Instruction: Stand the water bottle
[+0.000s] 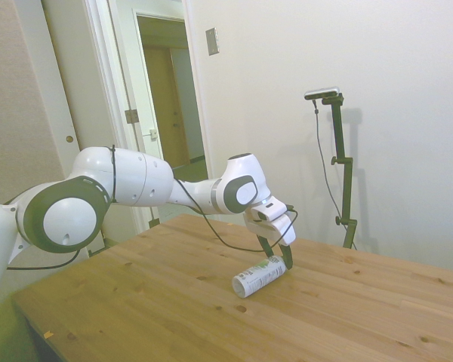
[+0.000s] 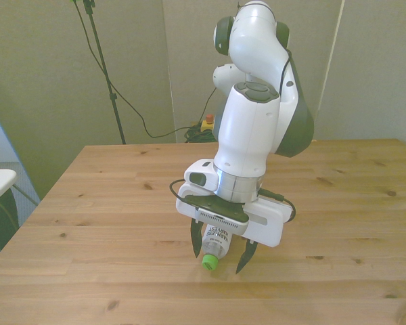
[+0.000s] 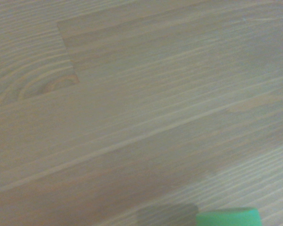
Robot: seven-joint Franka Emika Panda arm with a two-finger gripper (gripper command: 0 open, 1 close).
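The water bottle [image 2: 214,246] lies flat on the table [image 2: 88,203] near the bottom middle of the front view, between the wide-open gripper [image 2: 220,256].

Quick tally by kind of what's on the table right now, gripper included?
Water bottle: 1, lying on its side, green cap toward the camera in the front view.
Gripper: 1, open, a finger on each side of the bottle's neck.
Table: 1, wooden.
Total: 3.
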